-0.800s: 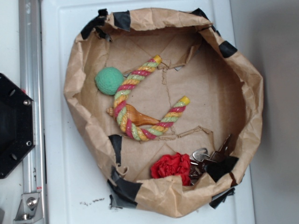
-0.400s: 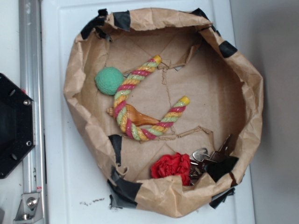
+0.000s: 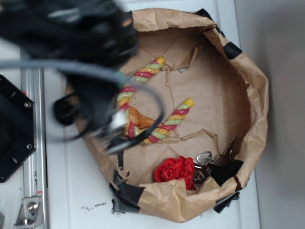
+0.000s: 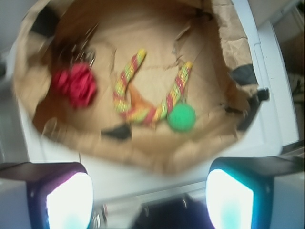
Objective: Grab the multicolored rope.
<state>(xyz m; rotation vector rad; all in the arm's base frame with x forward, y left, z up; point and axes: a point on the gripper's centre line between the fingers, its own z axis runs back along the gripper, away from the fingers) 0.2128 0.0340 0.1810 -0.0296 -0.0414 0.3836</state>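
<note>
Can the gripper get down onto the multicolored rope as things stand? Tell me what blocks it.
Probably yes. The multicolored rope lies uncovered on the floor of the open-topped paper bag, and the gripper is open above the rim. The green ball touches one leg, so the bend looks safer.

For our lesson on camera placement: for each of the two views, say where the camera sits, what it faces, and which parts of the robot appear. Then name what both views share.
Exterior: sits overhead, looking straight down on the paper bowl; the blurred black arm and its cables cover the upper left.
Wrist: rides on the gripper, facing forward and down into the bowl; two pale fingers frame the bottom edge, spread wide apart.
Shared: the multicolored rope, the red cloth flower, the keys and the brown shell.
</note>
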